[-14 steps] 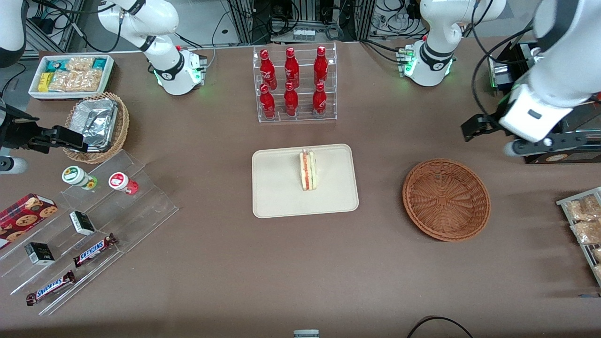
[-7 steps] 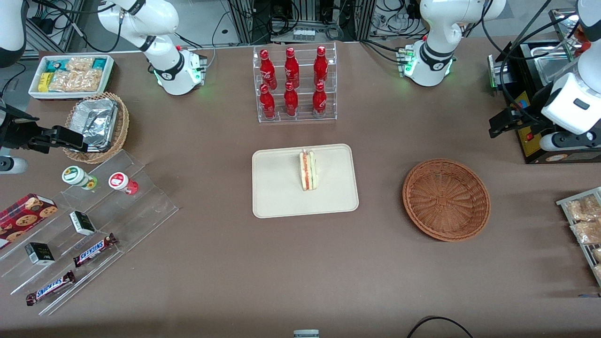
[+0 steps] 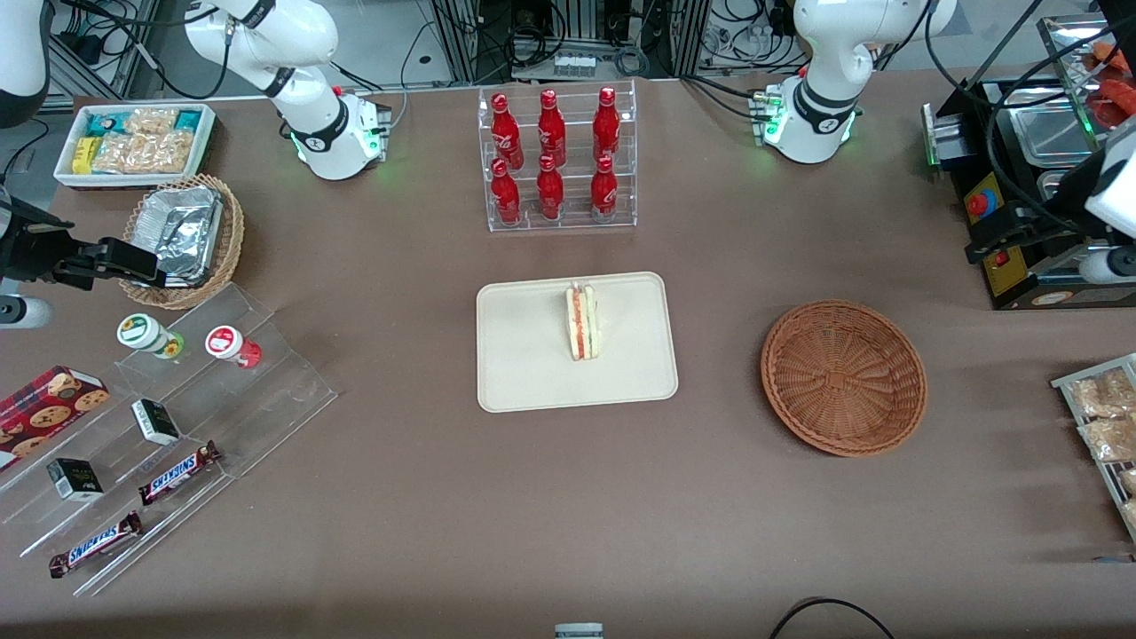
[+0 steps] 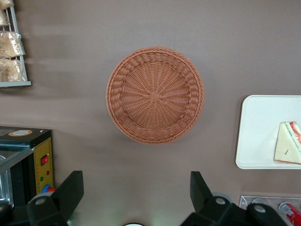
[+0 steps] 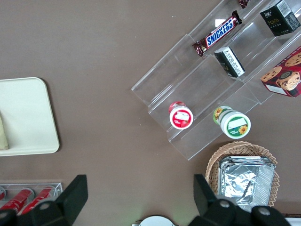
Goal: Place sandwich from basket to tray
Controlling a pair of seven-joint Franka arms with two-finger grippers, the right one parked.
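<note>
On the tray (image 3: 532,373), near the middle of the bench (image 3: 426,497), the sandwich (image 3: 582,322) stands on edge with its red-orange and green filling facing up; it sits toward the far edge of the tray, touching nothing else. From the left wrist camera the same sandwich (image 4: 288,149) shows on the tray (image 4: 256,136).

Basket (image 3: 843,377): round, reddish-brown wicker, resting on the bench well apart from the tray, toward the working arm's end; nothing lies in it. The left wrist camera looks straight down into the basket (image 4: 155,94) and confirms a bare woven bottom.

Gripper (image 4: 135,197): raised high above the bench at the working arm's end, farther from the front camera than the basket and off to its side, near the black control box (image 3: 1003,248). In the front view the gripper (image 3: 1012,235) holds nothing. Its fingers (image 4: 70,190) stand wide apart, with only bench surface showing between them.

Other items noted: a clear rack of red bottles (image 3: 555,160) stands farther from the front camera than the tray; a tan wicker basket with a foil container (image 3: 182,235) lies toward the parked arm's end
</note>
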